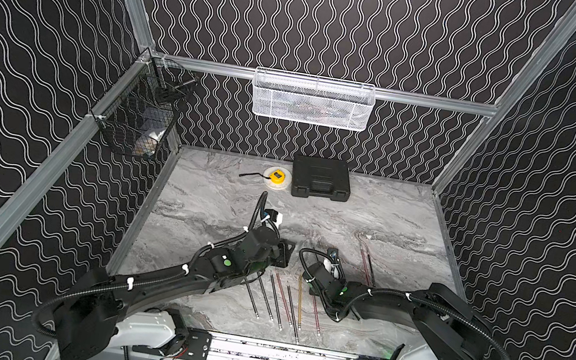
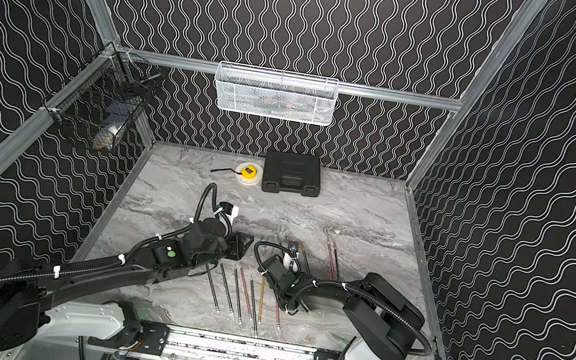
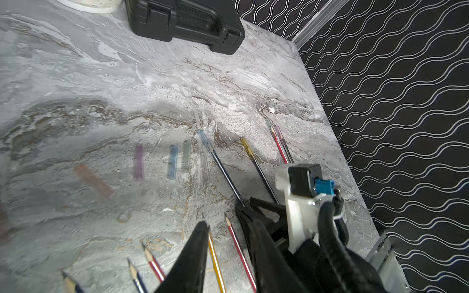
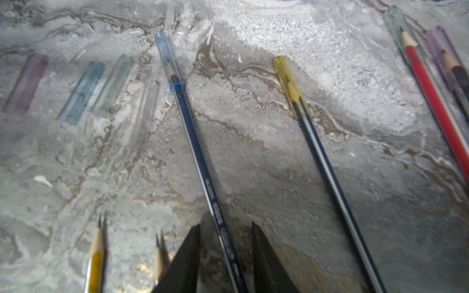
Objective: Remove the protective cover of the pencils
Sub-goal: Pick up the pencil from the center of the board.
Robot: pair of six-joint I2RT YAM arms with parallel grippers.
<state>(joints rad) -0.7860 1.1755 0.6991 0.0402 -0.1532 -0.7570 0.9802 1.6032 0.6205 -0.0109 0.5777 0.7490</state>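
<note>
Short of the black case [image 3: 185, 22], the right end effector [image 4: 225, 225] stands partly open astride a blue pencil [image 4: 193, 142] on the bench [image 3: 76, 76], probably to steady it; its bluish protective cover [image 4: 165, 50], toward the case, is not yet off; the left end effector [image 1: 286, 254] hovers partly open, empty.

Both top views high in front, looking down on table [image 1: 370, 221] (nearly identical), wrist cameras close over pencils [image 4: 198, 152]
</note>
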